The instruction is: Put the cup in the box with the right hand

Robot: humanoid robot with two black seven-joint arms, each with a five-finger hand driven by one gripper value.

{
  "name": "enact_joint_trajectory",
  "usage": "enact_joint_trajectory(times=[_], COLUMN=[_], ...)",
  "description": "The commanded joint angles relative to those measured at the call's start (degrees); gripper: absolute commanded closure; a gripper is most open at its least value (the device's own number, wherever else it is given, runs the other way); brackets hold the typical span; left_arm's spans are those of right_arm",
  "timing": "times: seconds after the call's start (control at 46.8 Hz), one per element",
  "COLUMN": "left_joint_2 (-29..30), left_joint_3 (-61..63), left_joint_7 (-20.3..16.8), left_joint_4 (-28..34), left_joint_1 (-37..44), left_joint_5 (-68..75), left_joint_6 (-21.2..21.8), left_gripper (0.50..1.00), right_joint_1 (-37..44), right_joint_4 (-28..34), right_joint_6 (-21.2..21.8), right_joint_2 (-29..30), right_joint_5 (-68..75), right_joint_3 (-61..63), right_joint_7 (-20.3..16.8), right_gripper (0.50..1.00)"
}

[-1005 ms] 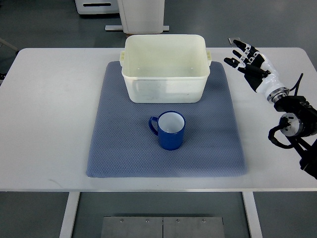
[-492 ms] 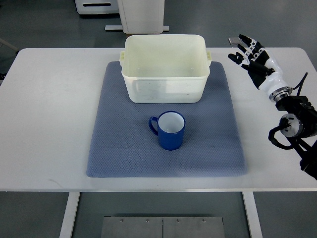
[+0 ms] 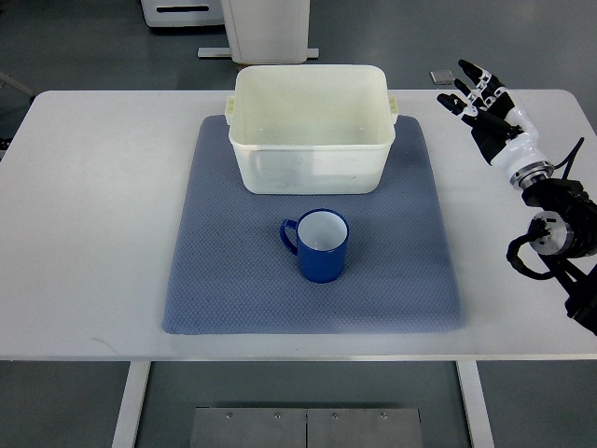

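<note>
White table [image 3: 103, 215] fills most of the view, grey floor [image 3: 84, 47] all around it. Beyond the table's far edge: a white pedestal base [image 3: 266, 33] and a white unit [image 3: 182, 13] just left of it. Below the table's near edge, two table legs [image 3: 131, 401] and a grey metal plate [image 3: 306, 427] between them.
</note>
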Motion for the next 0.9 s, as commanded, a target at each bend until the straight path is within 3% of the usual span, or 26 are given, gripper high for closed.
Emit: enact_joint_trajectory(times=[0.0,0.15,0.428,0.684,0.877], left_joint_2=[0.0,0.0,0.0,0.0,0.0], left_joint_3=[0.0,0.0,0.0,0.0,0.0], left_joint_7=[0.0,0.0,0.0,0.0,0.0], left_joint_4=[0.0,0.0,0.0,0.0,0.0], left_joint_1=[0.0,0.0,0.0,0.0,0.0], left_joint_5=[0.0,0.0,0.0,0.0,0.0], left_joint_6=[0.0,0.0,0.0,0.0,0.0], left_gripper=[0.500,0.500,0.500,0.500,0.500], right_joint_1=[1.5,4.0,4.9,8.5,10.3], right_joint_4=[0.2,2.8,15.4,16.5,19.1], right_joint_6=[0.0,0.0,0.3,1.7,6.2], right_joint_2=[0.0,-0.7,-4.3,-4.4,-5.1], right_joint_5=[-0.1,-0.5,-6.5,-9.3,-13.2], right_joint_3=[0.0,-0.1,-0.3,-4.4,-8.1], right_joint_7=[-1.3,-3.6,-5.3,-6.1,-5.9], right_gripper=[0.500,0.500,0.500,0.500,0.500])
